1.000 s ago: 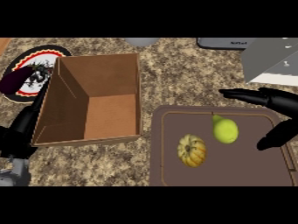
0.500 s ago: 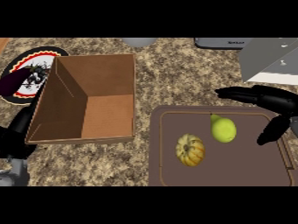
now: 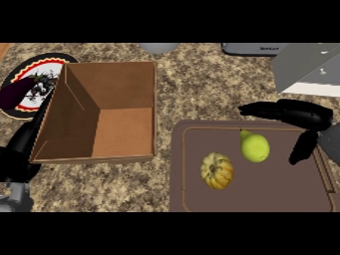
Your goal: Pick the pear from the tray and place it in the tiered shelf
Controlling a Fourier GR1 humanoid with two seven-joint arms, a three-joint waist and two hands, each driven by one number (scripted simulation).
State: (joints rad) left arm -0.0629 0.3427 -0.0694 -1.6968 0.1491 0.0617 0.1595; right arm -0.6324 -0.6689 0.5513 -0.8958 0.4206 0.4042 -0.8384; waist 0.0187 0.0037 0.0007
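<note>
The pear (image 3: 255,147) is lying on the brown tray (image 3: 275,191), in its upper middle part, with a small squash (image 3: 217,171) just beside it to the lower left. The pear's long axis is running up the view, stem end pointing away from the robot.

The right hand (image 3: 299,115) is being held over the tray's upper right corner. It is spread: the fingers are reaching leftward above the pear's stem end, and the thumb is hanging down to the pear's right. Nothing is being held, and no contact with the pear is being shown. The pear is lying to the lower left of the palm, inside the gap between fingers and thumb.

The left hand (image 3: 7,159) is being kept at the view's left edge, beside the open box (image 3: 121,79), well apart from the tray; its fingers cannot be told.

The right hand is the nearer one. The coming move is judged to be a short descent toward the lower left, closing across the pear's short axis.

The grey shelf (image 3: 312,67) is standing at the worktop's upper right.
</note>
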